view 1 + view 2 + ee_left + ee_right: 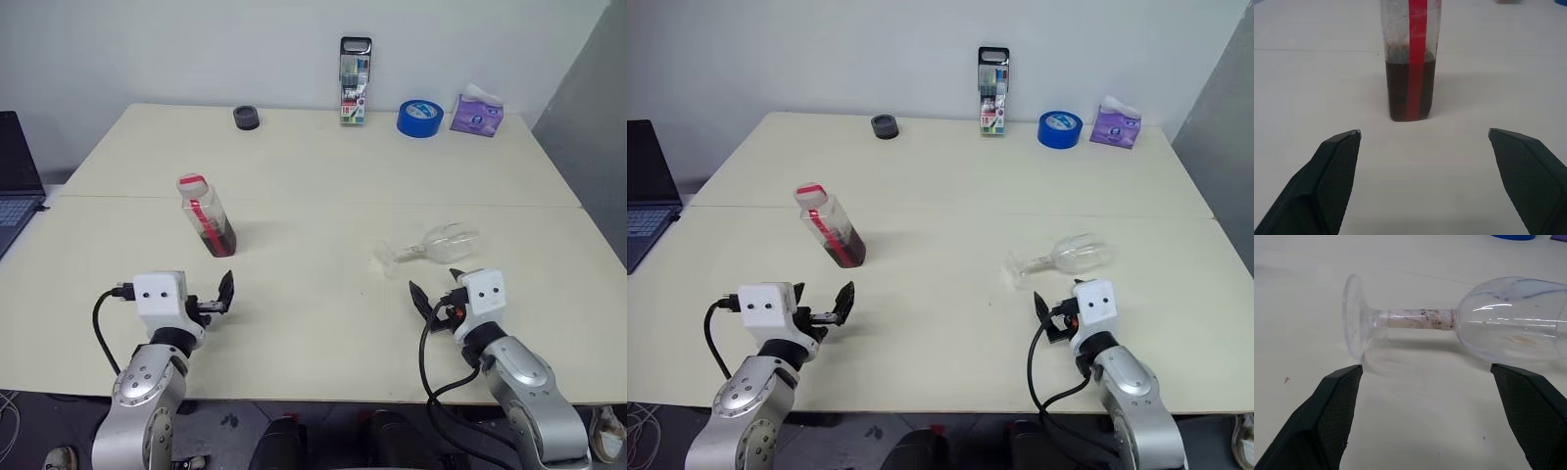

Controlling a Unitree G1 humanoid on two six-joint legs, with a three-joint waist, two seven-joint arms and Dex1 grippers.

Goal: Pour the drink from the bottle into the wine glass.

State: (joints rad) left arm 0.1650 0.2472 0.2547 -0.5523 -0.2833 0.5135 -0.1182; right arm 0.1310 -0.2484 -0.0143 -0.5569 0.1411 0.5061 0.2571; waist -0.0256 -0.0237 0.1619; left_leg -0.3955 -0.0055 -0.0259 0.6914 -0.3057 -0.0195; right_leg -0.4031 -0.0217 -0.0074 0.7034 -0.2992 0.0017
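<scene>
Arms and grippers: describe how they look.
Both arms are silver-grey metal with rounded joints. Each wrist carries a white boxy housing with two small dark dots and a looping black cable. The left gripper and right gripper each have two black, wedge-shaped, textured fingers.

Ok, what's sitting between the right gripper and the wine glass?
Nothing: only bare table separates the open right gripper from the wine glass, lying on its side, as the right wrist view shows.

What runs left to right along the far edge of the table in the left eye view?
Black round object → clear marker case → blue tape roll → purple tissue pack.
</scene>
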